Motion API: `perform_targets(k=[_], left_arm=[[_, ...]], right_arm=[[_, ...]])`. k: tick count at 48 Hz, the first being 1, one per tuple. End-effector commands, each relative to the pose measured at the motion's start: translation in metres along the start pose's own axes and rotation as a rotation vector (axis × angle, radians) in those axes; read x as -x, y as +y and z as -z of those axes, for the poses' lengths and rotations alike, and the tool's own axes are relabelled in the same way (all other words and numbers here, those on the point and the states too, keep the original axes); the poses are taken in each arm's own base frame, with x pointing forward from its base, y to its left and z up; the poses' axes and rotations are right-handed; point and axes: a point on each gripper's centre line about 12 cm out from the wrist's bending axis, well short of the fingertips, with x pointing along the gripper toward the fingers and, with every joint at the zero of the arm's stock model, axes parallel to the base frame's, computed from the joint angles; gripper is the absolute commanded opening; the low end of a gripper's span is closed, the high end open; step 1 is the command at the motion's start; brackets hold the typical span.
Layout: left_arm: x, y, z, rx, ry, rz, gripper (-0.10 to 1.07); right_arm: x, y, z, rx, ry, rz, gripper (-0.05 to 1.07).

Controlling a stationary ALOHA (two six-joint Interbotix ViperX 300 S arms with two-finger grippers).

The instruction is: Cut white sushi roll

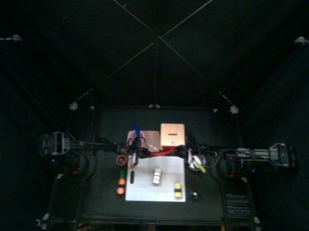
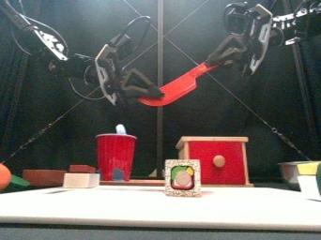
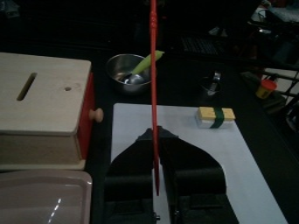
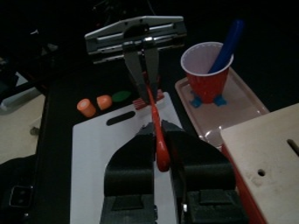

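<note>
Top view: the cutting board [image 1: 143, 194] lies on the surface [image 1: 211, 203]. A small item near the board's middle appears to be the white sushi roll [image 1: 154, 177], but it is too small to confirm. A yellow-green piece [image 1: 176, 189] sits at 4 o'clock from it. Two orange pieces [image 1: 121, 187] lie off the board at 9 o'clock. The wooden box [image 1: 173, 133] stands at 12 o'clock. Both arms are hard to separate from the dark setting.

Front view: the left gripper [image 2: 129, 91] and right gripper [image 2: 232, 52] hold one red knife [image 2: 182, 84] between them, raised well above the surface. The red cup [image 2: 115, 156] holds a blue utensil [image 2: 120, 129]. A white-edged piece [image 2: 182, 176] with a green and red centre stands in front. It is the sushi roll.

Left wrist view: the knife shows edge-on, with the left fingers [image 3: 201, 179] clamped on it. A metal cup [image 3: 128, 72] holds a green item [image 3: 149, 61]. The roll is not distinguishable.

Right wrist view: the right fingers [image 4: 198, 171] are clamped on the knife's handle end and the left gripper is closed on its far end. The red cup stands in a tray [image 4: 239, 109], which is partly cut off.
</note>
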Motion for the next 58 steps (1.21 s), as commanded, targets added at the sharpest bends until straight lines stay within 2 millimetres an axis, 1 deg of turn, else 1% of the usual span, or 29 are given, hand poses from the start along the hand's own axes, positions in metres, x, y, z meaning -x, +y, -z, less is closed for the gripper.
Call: perform_targets(k=[1,6,14,19,25,33,37,41,51,58], left_arm=[[0.002,-0.006,-0.008,-0.01,-0.026,0.016,0.34],[-0.003,-0.016,-0.003,-0.017,-0.007,0.046,0.34],[-0.011,-0.02,0.019,0.0,0.056,0.059,0.34],[-0.016,-0.024,0.031,0.004,0.091,0.07,0.34],[-0.019,-0.027,0.041,-0.005,0.138,0.067,0.34],[-0.022,-0.026,0.056,-0.04,0.237,0.041,0.34],[-0.025,-0.025,0.06,-0.053,0.269,0.028,0.34],[-0.028,-0.027,0.062,-0.064,0.287,0.03,0.34],[-0.036,-0.03,0.061,-0.076,0.293,0.036,0.34],[-0.04,-0.028,0.07,-0.072,0.325,0.028,0.34]], right_arm=[[-0.004,0.008,0.018,0.017,0.061,-0.029,0.37],[-0.009,0.012,0.046,0.028,0.153,-0.047,0.37],[-0.018,0.024,0.068,0.04,0.238,-0.08,0.37],[-0.025,0.028,0.075,0.049,0.27,-0.086,0.37],[-0.034,0.031,0.082,0.062,0.308,-0.087,0.37],[-0.044,0.032,0.098,0.075,0.376,-0.082,0.37],[-0.046,0.033,0.106,0.076,0.407,-0.082,0.37],[-0.047,0.035,0.11,0.081,0.421,-0.086,0.37],[-0.046,0.035,0.113,0.081,0.433,-0.089,0.37],[-0.045,0.034,0.115,0.085,0.438,-0.085,0.37]])
